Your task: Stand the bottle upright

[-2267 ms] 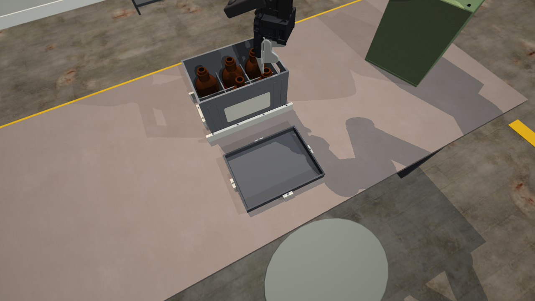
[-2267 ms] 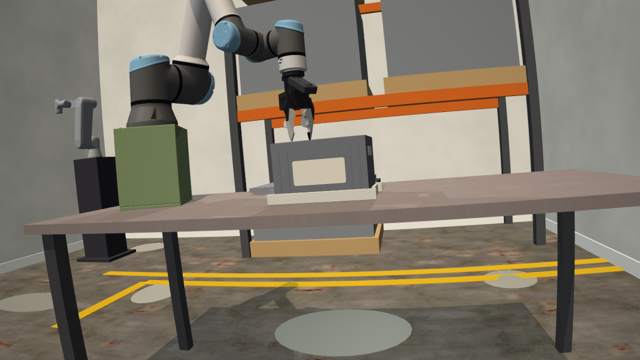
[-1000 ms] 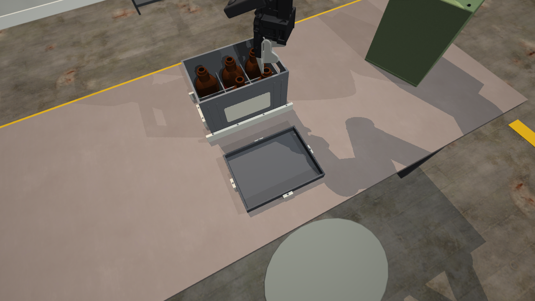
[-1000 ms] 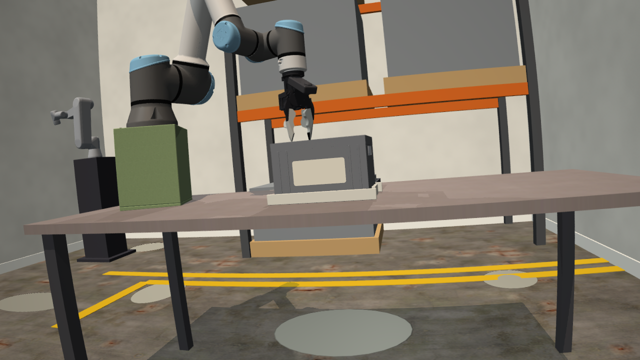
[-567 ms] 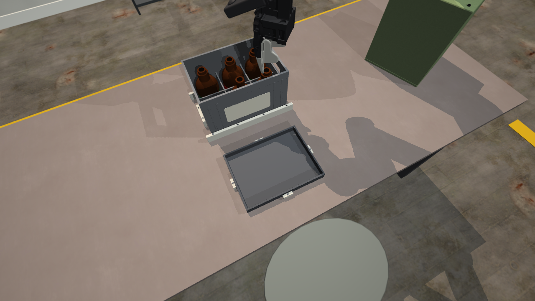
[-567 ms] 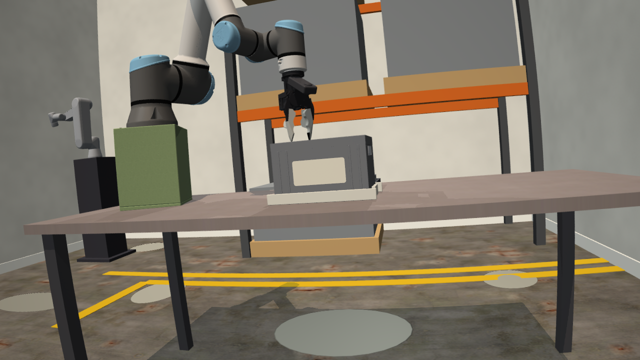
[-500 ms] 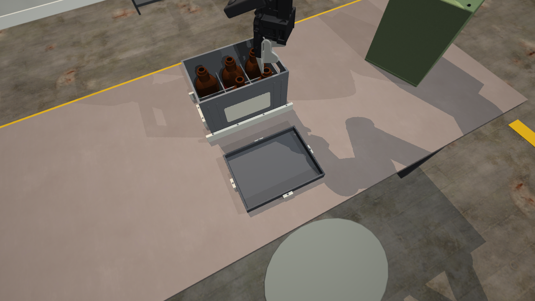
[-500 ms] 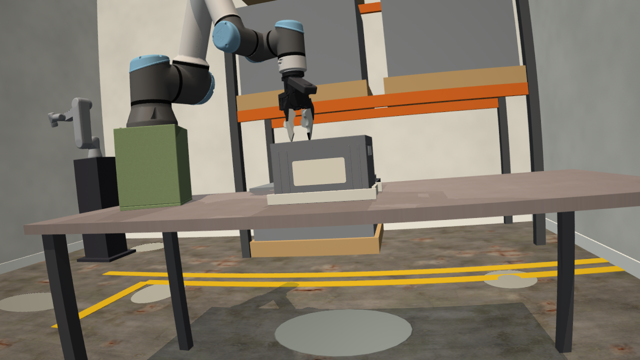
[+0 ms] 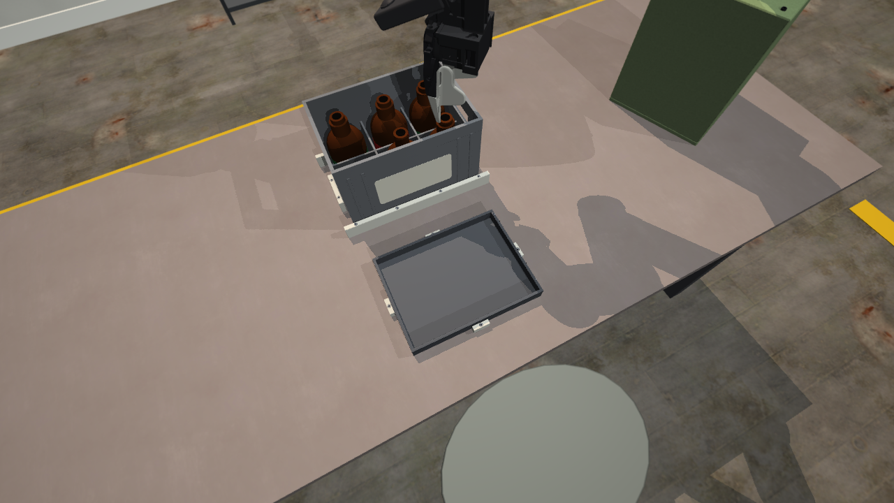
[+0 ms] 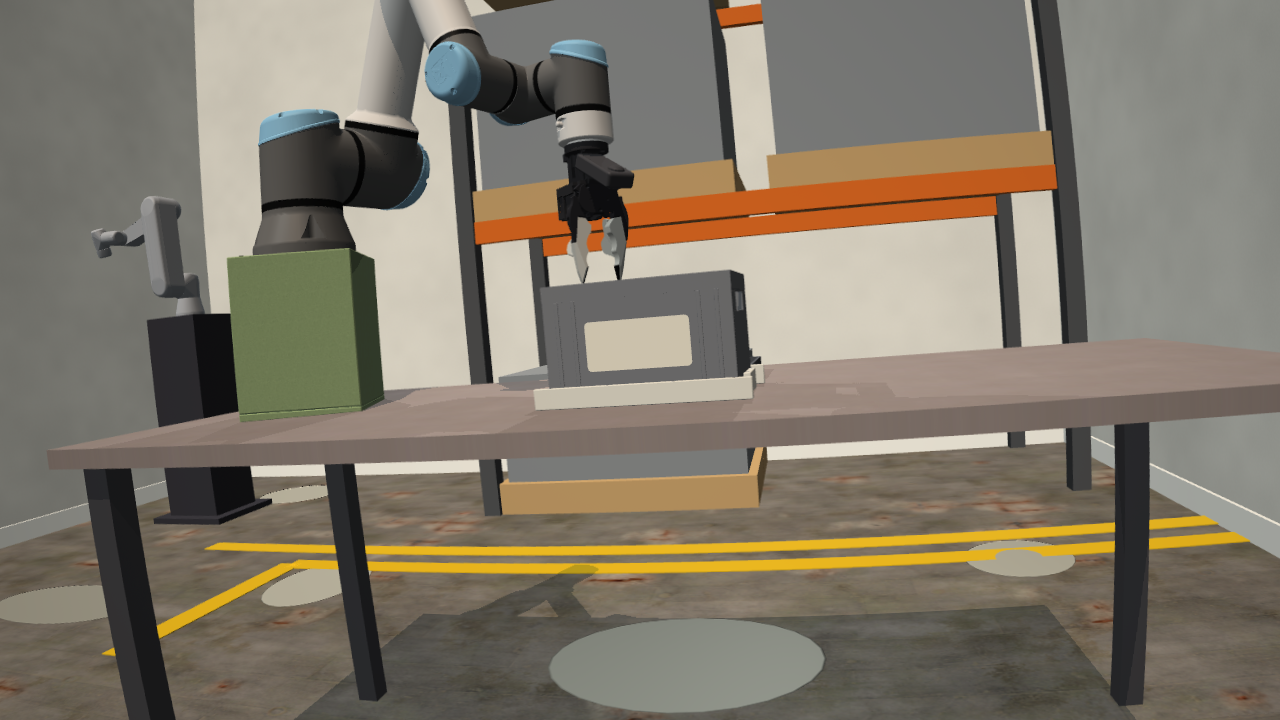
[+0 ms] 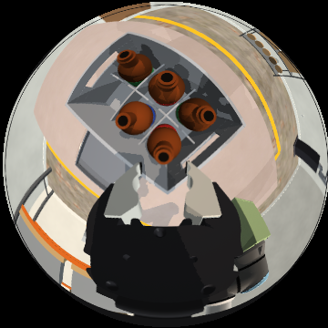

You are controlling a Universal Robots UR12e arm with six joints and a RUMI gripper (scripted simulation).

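The odd-necked bottle is standing somewhere among the brown bottles (image 9: 345,142) (image 11: 166,88) in the crate (image 9: 409,178) (image 10: 640,333) (image 11: 214,97), below the gripper (image 9: 439,109) (image 10: 601,275) (image 11: 163,162); which one, I cannot tell. They are looking rigid, slick, perhaps breakable; their necks are offering the best hold. The fingers are standing partly spread, holding nothing.

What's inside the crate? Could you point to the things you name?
Five brown bottles (image 9: 345,141) (image 11: 136,117) in thin-walled compartments of the crate (image 9: 413,178) (image 10: 637,344) (image 11: 97,116); one compartment has no bottle. Bottle undersides are hidden by the bottles themselves.
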